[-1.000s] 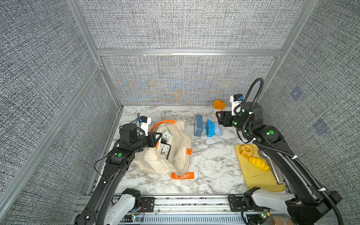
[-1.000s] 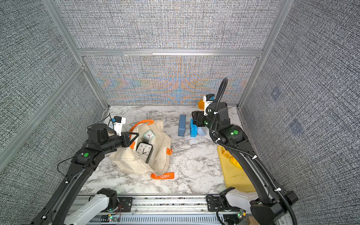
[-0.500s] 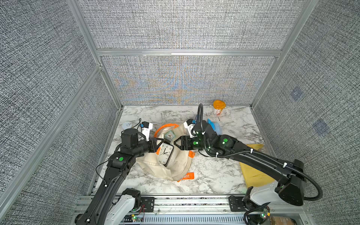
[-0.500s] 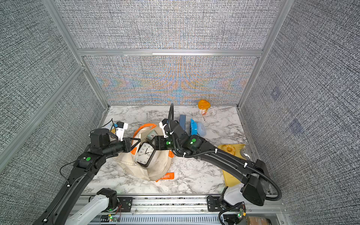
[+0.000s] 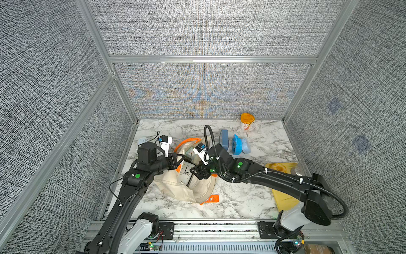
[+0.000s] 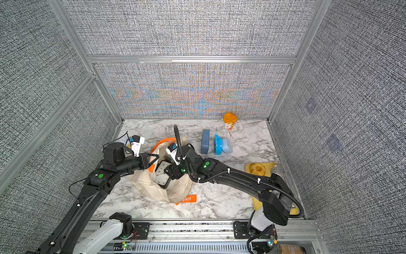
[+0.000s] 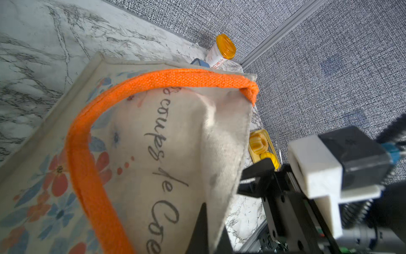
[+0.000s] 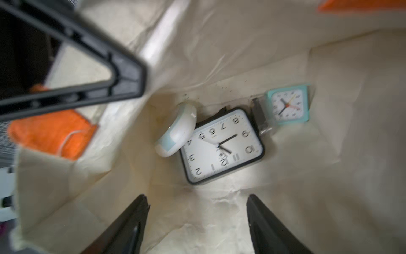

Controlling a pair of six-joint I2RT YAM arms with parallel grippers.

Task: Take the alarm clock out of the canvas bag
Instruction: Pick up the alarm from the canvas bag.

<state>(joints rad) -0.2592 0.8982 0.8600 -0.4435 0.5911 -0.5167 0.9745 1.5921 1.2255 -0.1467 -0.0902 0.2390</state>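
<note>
A cream canvas bag (image 5: 173, 187) with orange handles (image 7: 92, 154) lies at the table's left. My left gripper (image 5: 176, 159) is shut on the bag's rim (image 7: 226, 176) and holds the mouth up. Inside lies a black-framed alarm clock (image 8: 222, 147) with a white face, also visible in both top views (image 5: 186, 173) (image 6: 162, 176). A small teal clock (image 8: 289, 105) and a white rounded object (image 8: 175, 134) lie beside it. My right gripper (image 8: 197, 198) hangs open at the bag's mouth (image 5: 194, 172), short of the clock, with nothing between its fingers.
To the right of the bag stand a grey-blue box (image 5: 224, 138) and blue round pieces (image 5: 238, 145). An orange-lidded cup (image 5: 247, 121) sits at the back wall. A yellow board (image 5: 283, 198) with yellow food pieces lies under the right arm. An orange label (image 5: 209, 198) lies by the bag.
The right arm swung from the back right, near the blue pieces, over to the bag's mouth. The left gripper stayed shut on the rim and drew it slightly forward.
</note>
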